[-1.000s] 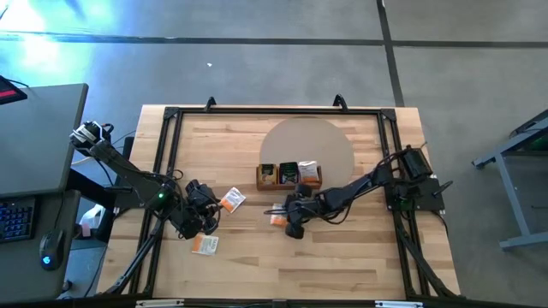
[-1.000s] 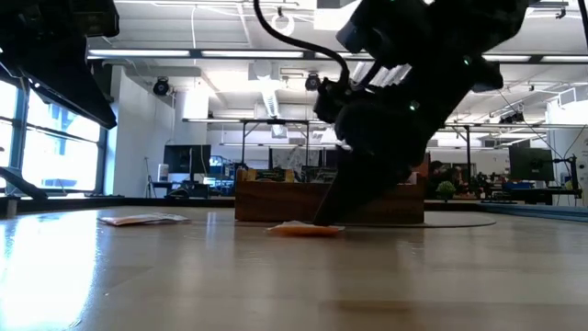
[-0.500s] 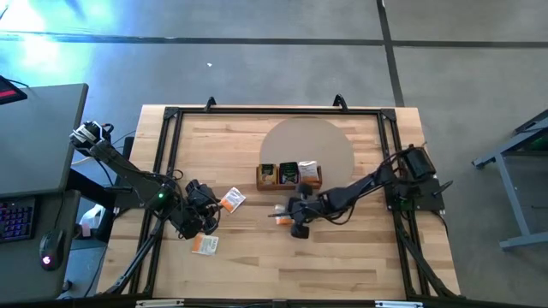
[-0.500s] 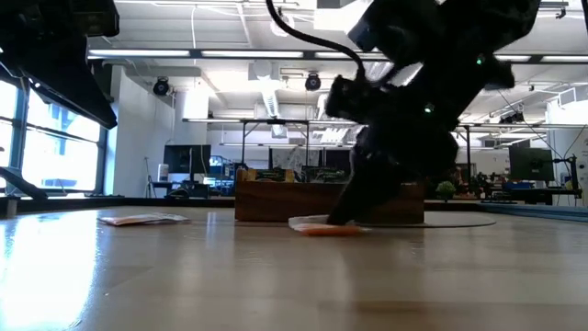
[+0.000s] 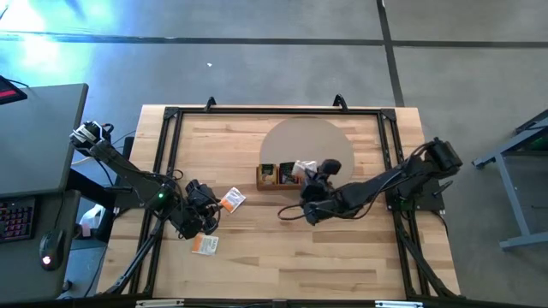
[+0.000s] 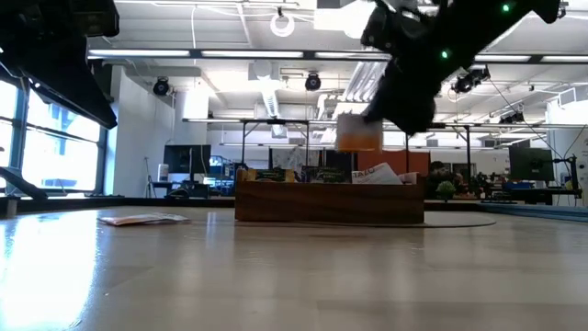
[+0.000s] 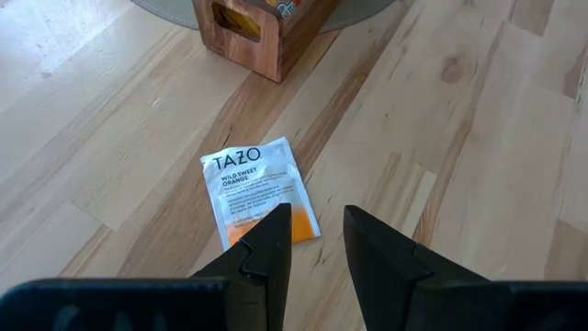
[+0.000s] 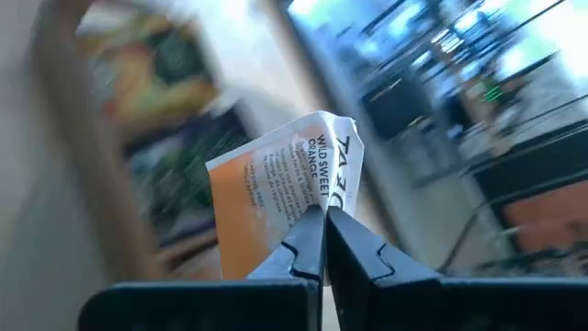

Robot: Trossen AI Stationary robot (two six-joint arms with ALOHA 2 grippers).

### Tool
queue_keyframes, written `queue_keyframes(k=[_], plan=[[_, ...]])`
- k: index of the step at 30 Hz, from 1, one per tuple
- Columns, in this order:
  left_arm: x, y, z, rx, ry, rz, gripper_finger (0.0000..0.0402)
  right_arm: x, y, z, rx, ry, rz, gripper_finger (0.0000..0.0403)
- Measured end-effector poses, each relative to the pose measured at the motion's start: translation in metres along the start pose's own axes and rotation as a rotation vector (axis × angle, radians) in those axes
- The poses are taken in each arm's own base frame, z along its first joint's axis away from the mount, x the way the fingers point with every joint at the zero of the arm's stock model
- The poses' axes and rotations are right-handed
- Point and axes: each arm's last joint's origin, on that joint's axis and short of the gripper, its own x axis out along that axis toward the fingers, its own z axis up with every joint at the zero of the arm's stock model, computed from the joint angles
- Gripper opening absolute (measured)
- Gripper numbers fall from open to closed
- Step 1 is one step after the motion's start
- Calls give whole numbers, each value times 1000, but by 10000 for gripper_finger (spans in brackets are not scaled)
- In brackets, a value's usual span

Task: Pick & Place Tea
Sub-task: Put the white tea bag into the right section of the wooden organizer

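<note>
Right pincer (image 8: pixel 317 241) is clamped on a white-and-orange tea packet (image 8: pixel 276 198), label reading "WILD SWEET ORANGE"; both fingers meet on the packet's lower edge. In the low view the same packet (image 6: pixel 358 135) hangs in the air, clear of the worktop (image 6: pixel 294 276) and above the wooden tray (image 6: pixel 329 200). In the high view the right pincer (image 5: pixel 312 175) sits at the right end of the tray (image 5: pixel 267 182), by the round grey mat (image 5: pixel 308 141) under it.

Tray contents: packets stand upright in the compartments, a white one (image 6: pixel 375 174) leaning at the right end.

Left pincer (image 7: pixel 312 241) is low over the left part of the worktop, fingers apart with a narrow gap, gripping nothing. A second white-and-orange packet (image 7: pixel 259 193) lies flat just ahead of its fingertips, marked "TAZO". In the high view this packet (image 5: pixel 231 201) lies just beside the left pincer (image 5: pixel 205 212), left of the tray.

A third packet (image 5: pixel 204 245) lies flat nearer the worktop's front edge, below the left pincer in the high view.
</note>
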Motion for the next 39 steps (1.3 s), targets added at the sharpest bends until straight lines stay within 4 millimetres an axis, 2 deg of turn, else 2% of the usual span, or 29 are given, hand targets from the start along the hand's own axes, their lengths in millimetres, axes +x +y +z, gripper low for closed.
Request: queue_keyframes(k=[6,11,17,31,33,37,39], plan=[[0,0,0,-1,0,0,101,6,-4,-16,12,142,86,7],[0,0,0,-1,1,-1,101,8,-6,-17,-32,154,88,6],[0,0,0,-1,1,-2,101,17,-8,-18,-49,220,186,42],[0,0,0,-1,1,-2,101,21,-13,-16,-132,179,62,119],[0,0,0,0,1,-1,101,20,-10,-13,-92,167,121,122],[0,0,0,0,0,-1,101,17,-1,-8,-14,169,344,119],[0,0,0,0,0,-1,101,16,0,-8,19,183,373,108]])
